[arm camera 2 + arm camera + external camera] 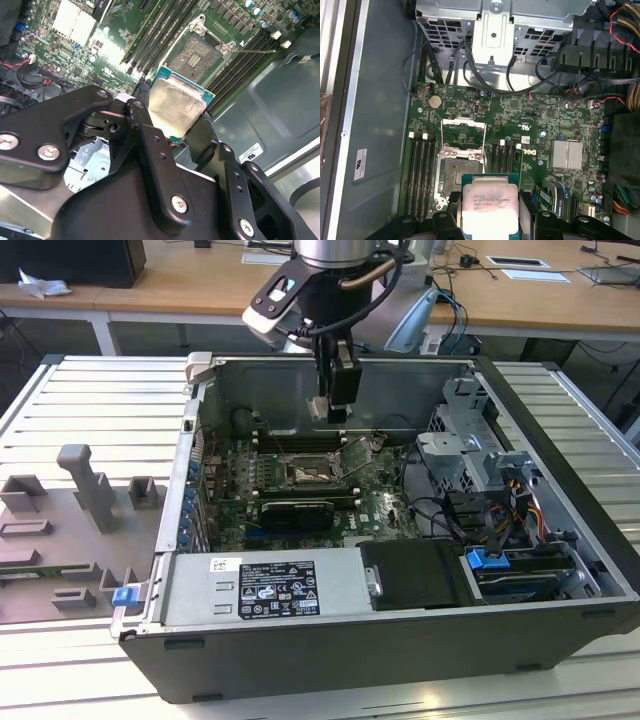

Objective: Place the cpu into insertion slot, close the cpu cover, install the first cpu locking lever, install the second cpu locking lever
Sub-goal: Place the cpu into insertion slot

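Note:
My gripper (338, 412) hangs inside the open computer case, above the motherboard, shut on the cpu (337, 400). In both wrist views the cpu (489, 205) (176, 105) shows its pale silvery top and green edge, pinched between the black fingers (145, 125). The gripper (490, 222) (175, 120) holds it above and a little to one side of the insertion slot (457, 175) (200, 52) (305, 472), which lies bare and dark. The cpu cover (463, 131) is swung open on the drive-cage side of the slot. Thin wire levers (441, 140) stand released along its sides.
Memory slots (420, 170) flank the socket on both sides. A black expansion card (297, 512) lies just in front of it. Cables and a metal drive cage (470, 455) fill the exterior view's right; the power supply (265, 590) is at the front. A grey fixture tray (80, 520) lies outside the case.

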Available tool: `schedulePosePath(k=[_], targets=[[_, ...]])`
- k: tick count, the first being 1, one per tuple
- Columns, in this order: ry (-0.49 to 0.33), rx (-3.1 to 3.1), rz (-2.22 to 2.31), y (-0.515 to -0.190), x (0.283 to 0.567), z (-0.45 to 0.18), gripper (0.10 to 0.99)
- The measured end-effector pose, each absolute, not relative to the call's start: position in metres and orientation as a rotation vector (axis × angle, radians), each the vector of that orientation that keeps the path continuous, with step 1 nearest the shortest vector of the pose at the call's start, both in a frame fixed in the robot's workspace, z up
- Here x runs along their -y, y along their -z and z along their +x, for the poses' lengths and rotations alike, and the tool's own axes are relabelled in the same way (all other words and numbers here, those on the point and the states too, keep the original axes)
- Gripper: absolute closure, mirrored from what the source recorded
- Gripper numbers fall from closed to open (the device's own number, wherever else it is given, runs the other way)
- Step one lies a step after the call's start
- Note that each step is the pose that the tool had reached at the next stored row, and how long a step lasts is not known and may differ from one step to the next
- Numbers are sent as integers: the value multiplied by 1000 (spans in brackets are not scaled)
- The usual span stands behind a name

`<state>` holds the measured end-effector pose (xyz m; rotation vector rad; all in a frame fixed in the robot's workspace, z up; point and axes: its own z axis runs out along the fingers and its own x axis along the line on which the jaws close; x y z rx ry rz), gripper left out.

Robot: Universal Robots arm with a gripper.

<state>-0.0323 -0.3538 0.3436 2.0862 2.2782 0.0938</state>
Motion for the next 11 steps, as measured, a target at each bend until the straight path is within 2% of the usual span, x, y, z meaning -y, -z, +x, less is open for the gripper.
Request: schedulePosePath(k=[11], targets=[[-81, -2225, 2134, -335, 353, -32, 545]])
